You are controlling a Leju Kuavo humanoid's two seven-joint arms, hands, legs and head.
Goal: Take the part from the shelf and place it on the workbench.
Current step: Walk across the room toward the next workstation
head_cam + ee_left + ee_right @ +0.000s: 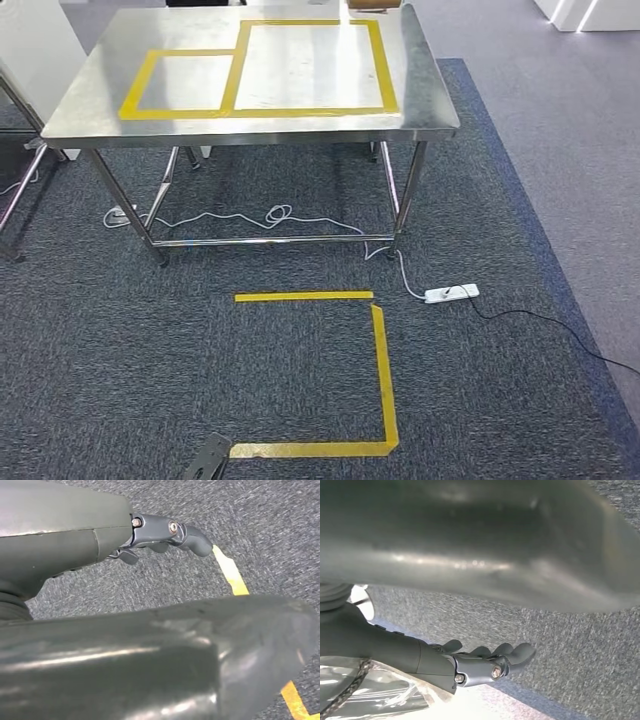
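Standing before the steel surface, part not yet in hand.
Left hand and right hand hang with fingers extended, holding nothing; part and shelf unseen, so next comes turning toward the shelf.

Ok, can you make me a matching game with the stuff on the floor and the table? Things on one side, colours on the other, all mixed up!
Things:
1. workbench top
2. tape lines on the floor
3. power strip
4. carpet

Colours:
A. white
B. dark grey
C. shiny silver
D. yellow

Right pairs: 1-C, 2-D, 3-A, 4-B.
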